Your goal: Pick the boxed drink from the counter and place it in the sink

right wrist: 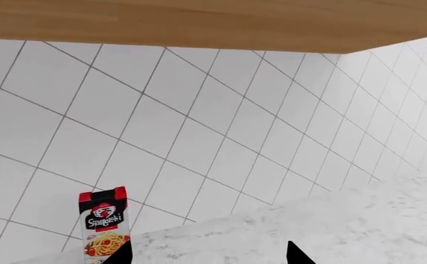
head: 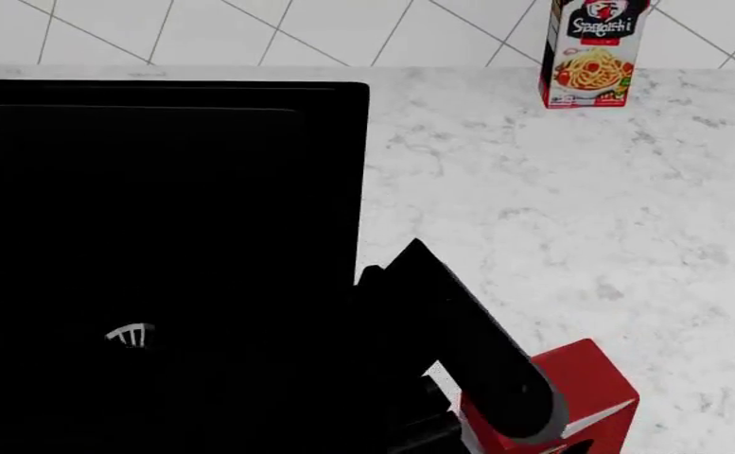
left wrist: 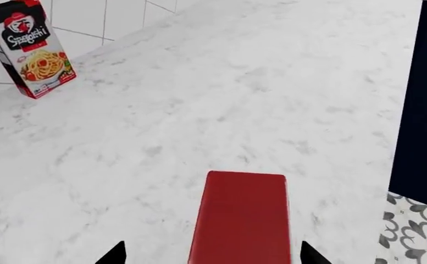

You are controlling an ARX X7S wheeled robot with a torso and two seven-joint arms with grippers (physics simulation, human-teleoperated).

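Note:
The boxed drink [left wrist: 241, 220], a plain red carton, stands on the white marble counter [left wrist: 221, 99]. In the left wrist view it sits between my two black fingertips. My left gripper [left wrist: 213, 256] is open around it, with a gap showing on each side. In the head view the carton [head: 588, 383] is near the counter's front edge, partly behind my left arm [head: 468, 340]. The black sink [head: 166, 218] with its silver drain grate [head: 130, 335] lies to the carton's left. My right gripper [right wrist: 209, 254] is open and empty, and faces the tiled wall.
A taller spaghetti box [head: 590, 52] stands at the back of the counter against the tiled wall; it also shows in the left wrist view [left wrist: 30, 47] and the right wrist view [right wrist: 105, 228]. A wooden cabinet [right wrist: 213, 22] hangs above. Patterned floor [left wrist: 415, 231] shows past the counter's edge.

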